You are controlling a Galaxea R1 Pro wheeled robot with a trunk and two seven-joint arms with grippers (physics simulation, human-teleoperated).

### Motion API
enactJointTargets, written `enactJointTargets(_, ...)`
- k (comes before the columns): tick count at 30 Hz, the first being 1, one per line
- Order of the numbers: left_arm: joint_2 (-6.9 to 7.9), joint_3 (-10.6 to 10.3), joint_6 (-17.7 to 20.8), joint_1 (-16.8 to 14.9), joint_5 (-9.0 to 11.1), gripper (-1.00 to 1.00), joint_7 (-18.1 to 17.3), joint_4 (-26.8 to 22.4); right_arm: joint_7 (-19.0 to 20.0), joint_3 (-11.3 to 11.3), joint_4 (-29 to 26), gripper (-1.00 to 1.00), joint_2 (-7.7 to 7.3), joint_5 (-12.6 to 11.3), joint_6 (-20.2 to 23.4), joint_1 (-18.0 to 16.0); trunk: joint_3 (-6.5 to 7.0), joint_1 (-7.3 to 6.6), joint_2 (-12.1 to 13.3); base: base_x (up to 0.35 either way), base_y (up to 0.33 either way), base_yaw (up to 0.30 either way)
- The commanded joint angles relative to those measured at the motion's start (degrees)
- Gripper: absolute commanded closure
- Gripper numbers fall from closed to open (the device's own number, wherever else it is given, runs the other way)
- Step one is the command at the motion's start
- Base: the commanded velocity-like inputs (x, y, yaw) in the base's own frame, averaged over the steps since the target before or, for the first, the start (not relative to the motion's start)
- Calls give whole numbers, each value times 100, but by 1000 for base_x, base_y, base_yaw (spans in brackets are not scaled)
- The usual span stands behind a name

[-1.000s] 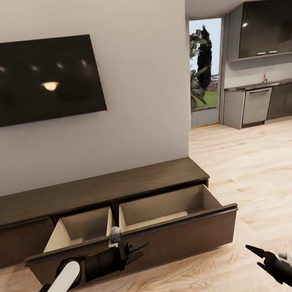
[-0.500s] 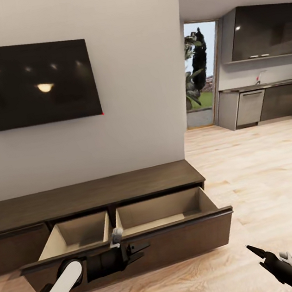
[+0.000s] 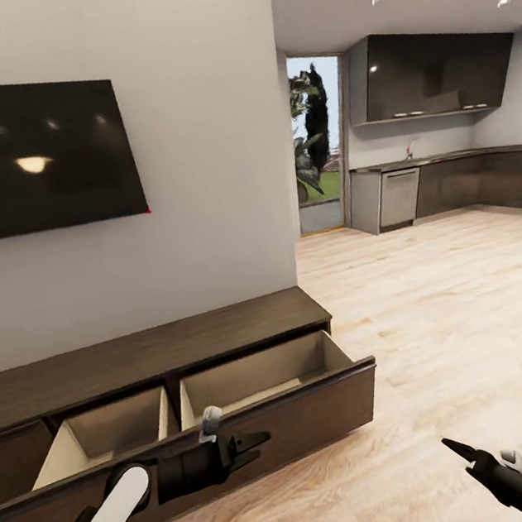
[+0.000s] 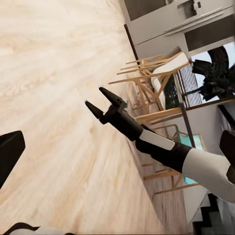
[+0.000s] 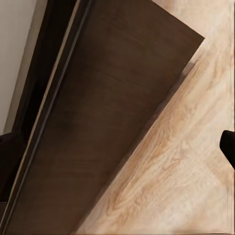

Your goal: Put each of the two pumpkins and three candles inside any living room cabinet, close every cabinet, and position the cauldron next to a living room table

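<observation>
My left arm reaches forward and low, its left gripper (image 3: 253,444) hanging empty just before the cabinet (image 3: 154,356), fingers wide open, released. My right arm enters from the lower corner; the right gripper (image 4: 102,101) points up over the wood floor (image 3: 438,326), fingers spread, holding nothing. The cabinet's wide drawer (image 3: 254,379) stands pulled out, its two tan compartments bare. The drawer's left end is cut off at the frame edge. A television (image 3: 32,157) hangs above.
</observation>
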Motion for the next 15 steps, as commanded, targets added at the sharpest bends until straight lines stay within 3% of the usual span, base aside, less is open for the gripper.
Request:
enactJointTargets(1,2,-6,7,-3,0,-100,-18,0,32,41,23,-100,3,-61,37,-11,-2,-3,-3,-114,38,-272)
enactJointTargets(15,-2,-6,7,-3,-2,-100,-12,0,32,39,40,-100,3,-62,1,-11,50,-3,-3,-15,5,-272)
